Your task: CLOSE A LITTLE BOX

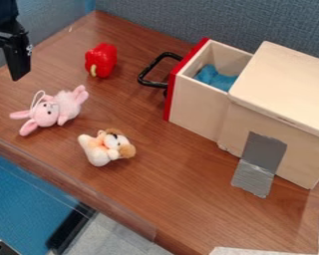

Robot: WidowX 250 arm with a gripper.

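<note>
From my station, the step in hand is, in my judgement, pushing the drawer home. Nearest me, the small plush dog lies below the sensible approach, and the pink plush rabbit lies left of it; I would pass above both. The gripper is at the upper left, fingers set wide; I would narrow them before contact, lest one snag the handle. Farther back, the red toy pepper calls for clearance. I would press squarely on the red front, in line with the slide, since an off-centre push might bind it. The box stands at the right of the table: grey tape on its near side, running onto the tabletop; a pale wooden housing; the drawer standing partly out, blue cloth inside.
</note>
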